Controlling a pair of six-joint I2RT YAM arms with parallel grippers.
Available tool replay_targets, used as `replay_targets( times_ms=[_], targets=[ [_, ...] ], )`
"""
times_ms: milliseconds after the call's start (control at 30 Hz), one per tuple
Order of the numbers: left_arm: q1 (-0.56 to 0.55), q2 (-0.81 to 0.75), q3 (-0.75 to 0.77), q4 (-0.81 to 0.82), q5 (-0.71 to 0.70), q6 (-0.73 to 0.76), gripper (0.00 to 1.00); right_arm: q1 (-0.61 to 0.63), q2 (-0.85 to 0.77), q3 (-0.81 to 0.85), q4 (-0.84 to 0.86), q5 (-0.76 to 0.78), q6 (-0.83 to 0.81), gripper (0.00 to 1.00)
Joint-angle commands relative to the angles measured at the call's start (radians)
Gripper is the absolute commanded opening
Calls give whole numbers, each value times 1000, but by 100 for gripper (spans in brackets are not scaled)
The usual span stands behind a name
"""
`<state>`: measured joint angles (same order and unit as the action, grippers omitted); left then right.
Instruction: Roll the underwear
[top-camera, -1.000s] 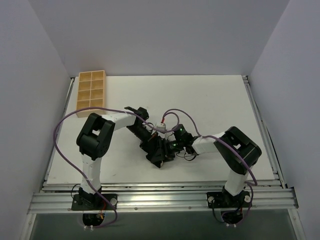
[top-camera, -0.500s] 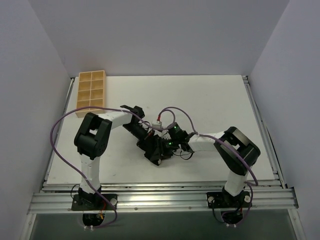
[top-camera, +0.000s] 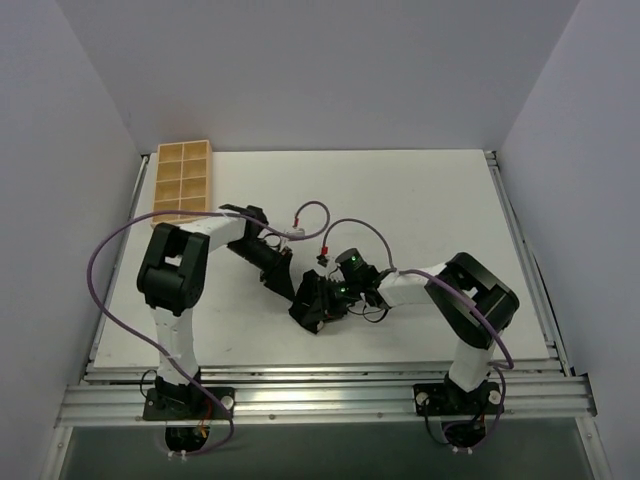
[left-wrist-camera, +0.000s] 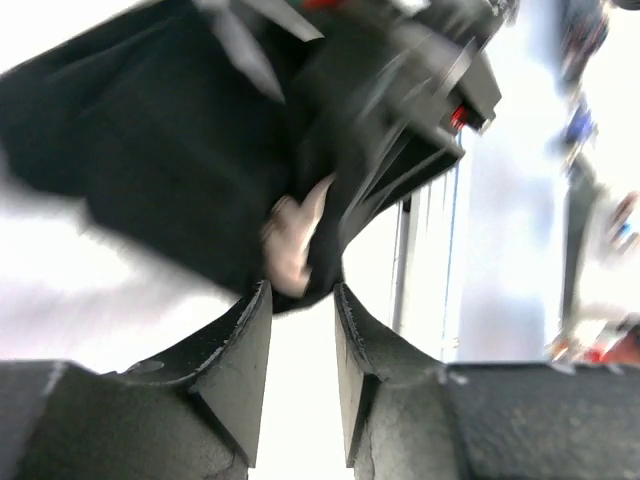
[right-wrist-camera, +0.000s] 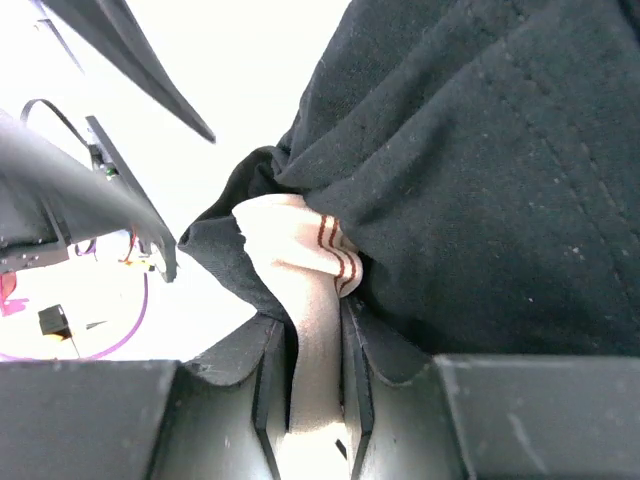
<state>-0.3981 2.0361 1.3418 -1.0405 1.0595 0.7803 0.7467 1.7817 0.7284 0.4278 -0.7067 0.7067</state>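
The underwear is clamped at its waistband by the right gripper and should be kept taut; the left gripper is parted, empty

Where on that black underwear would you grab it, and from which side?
Probably the pale striped waistband. It pokes out of the bundled underwear as a narrow, firm-looking tab toward the right arm's side, thin enough to fit between two fingers, so come from there. The right gripper pinches it exactly so; the left gripper stands open just short of the cloth.
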Motion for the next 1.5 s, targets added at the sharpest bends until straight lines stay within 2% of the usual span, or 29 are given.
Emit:
replay_targets(
  times_ms=[0, 233, 333, 367, 433, 467, 500, 567, 600, 667, 700, 733, 800, 833, 867, 900, 967, 1000, 1033, 1133, 1300, 1467],
  targets=[
    [104, -42, 36, -107, 109, -27, 40, -3, 45, -58, -104, 87, -32, 0],
    [105, -54, 49, -113, 126, -35, 40, -3, 70, -46, -93, 70, -39, 0],
    [105, -89, 60, -99, 88, -44, 38, -4, 90, -26, -110, 55, -56, 0],
    [102, -109, 62, -72, 41, -108, 37, -4, 94, -8, -118, 53, -74, 0],
    [99, -195, 39, 74, -22, -220, 38, -9, 110, 8, -129, 38, -82, 0],
    [99, -232, 25, 145, -73, -369, 38, -9, 113, 12, -129, 33, -82, 0],
    [100, -264, 8, 281, -208, -439, 38, -10, 116, 23, -130, 29, -78, 0],
    [105, -345, -6, 357, -320, -559, 38, -7, 122, 31, -129, 13, -72, 0],
    [108, -368, -12, 437, -420, -591, 38, -7, 124, 40, -133, 12, -73, 0],
    [110, -445, -41, 514, -493, -647, 38, -7, 134, 52, -146, -3, -78, 0],
    [110, -474, -61, 613, -548, -661, 38, -7, 140, 57, -149, -11, -78, 0],
    [111, -544, -82, 663, -641, -677, 36, -7, 151, 68, -153, -20, -81, 0],
    [116, -614, -189, 852, -713, -762, 41, -7, 160, 78, -164, -40, -88, 0],
    [129, -666, -220, 896, -705, -792, 46, -7, 172, 91, -176, -48, -99, 0],
    [136, -681, -242, 922, -676, -808, 57, -9, 180, 98, -185, -71, -107, 0],
    [139, -688, -256, 913, -646, -802, 61, -9, 188, 107, -196, -79, -116, 0],
    [150, -669, -253, 866, -541, -783, 61, -15, 212, 135, -234, -103, -139, 0],
    [150, -660, -254, 814, -508, -783, 53, -17, 220, 144, -244, -112, -145, 0],
    [150, -639, -259, 786, -415, -773, 52, -20, 235, 152, -256, -123, -157, 0],
    [142, -628, -317, 737, -307, -730, 52, -29, 258, 183, -296, -148, -182, 0],
    [117, -677, -434, 813, -221, -770, 56, -40, 272, 219, -323, -166, -204, 0],
    [79, -669, -538, 937, -204, -897, 60, -41, 283, 224, -302, -174, -187, 0]
  ],
)
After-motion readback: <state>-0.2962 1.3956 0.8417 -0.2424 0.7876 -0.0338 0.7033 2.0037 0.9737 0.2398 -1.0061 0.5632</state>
